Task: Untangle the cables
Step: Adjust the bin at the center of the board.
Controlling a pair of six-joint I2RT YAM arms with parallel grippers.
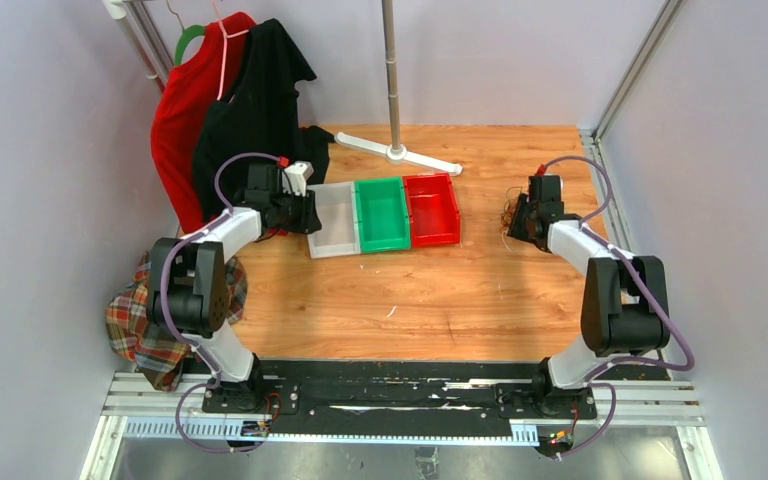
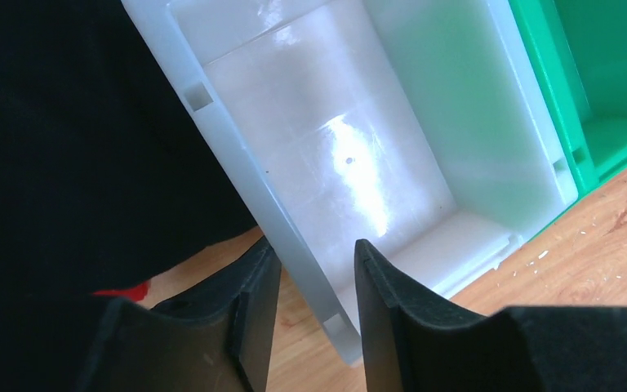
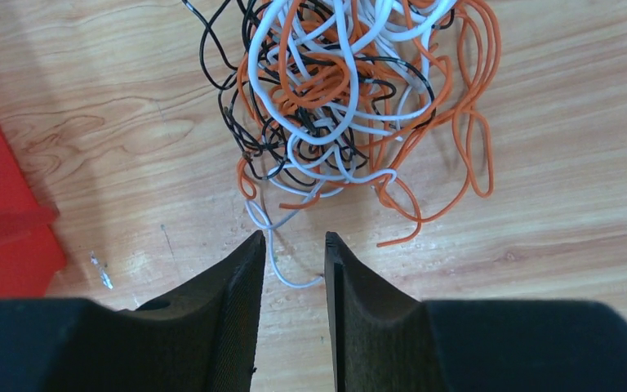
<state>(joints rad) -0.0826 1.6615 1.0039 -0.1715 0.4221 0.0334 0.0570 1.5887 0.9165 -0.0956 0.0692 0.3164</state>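
The cables (image 3: 351, 90) lie as one tangle of white, orange and black wires on the wooden table, seen small at the right (image 1: 508, 215). My right gripper (image 3: 294, 237) is open just short of the tangle. One loose white wire end (image 3: 290, 265) runs between its fingers, untouched by either pad. My left gripper (image 2: 316, 245) is open astride the left wall of the white bin (image 2: 237, 155). Its right finger is inside the bin and its left finger is outside, with bare wood showing beside the wall. From above, the left gripper (image 1: 310, 212) sits at the bin's left edge.
A white bin (image 1: 332, 245), a green bin (image 1: 382, 215) and a red bin (image 1: 431, 208) stand side by side mid-table. Black clothing (image 1: 255, 110) and red clothing (image 1: 185, 110) hang at the back left. A plaid cloth (image 1: 140, 320) lies off the left edge, and a pole stand (image 1: 396, 152) is behind.
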